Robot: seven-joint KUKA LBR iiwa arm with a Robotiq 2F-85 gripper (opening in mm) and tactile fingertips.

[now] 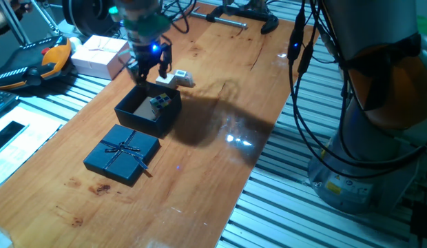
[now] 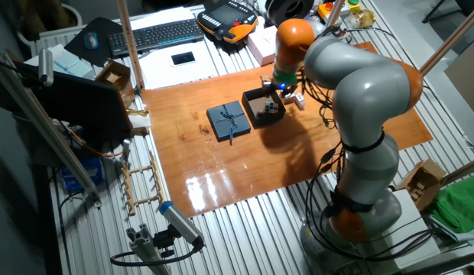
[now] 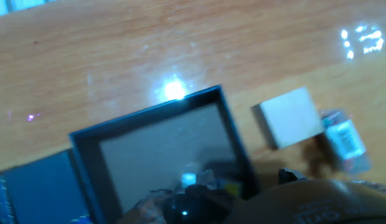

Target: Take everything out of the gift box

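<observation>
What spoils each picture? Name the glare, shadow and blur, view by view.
One fixed view: bright glare patches on the table and a dark shadow beside the gift box. The other fixed view: unevenly lit, with a pale sheen on the table's near edge. Hand view: soft and blurred, a glare spot at the box's rim, and the white block washed out.

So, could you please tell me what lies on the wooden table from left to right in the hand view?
Lid → gift box → white block → small white and blue item, too blurred to identify.
</observation>
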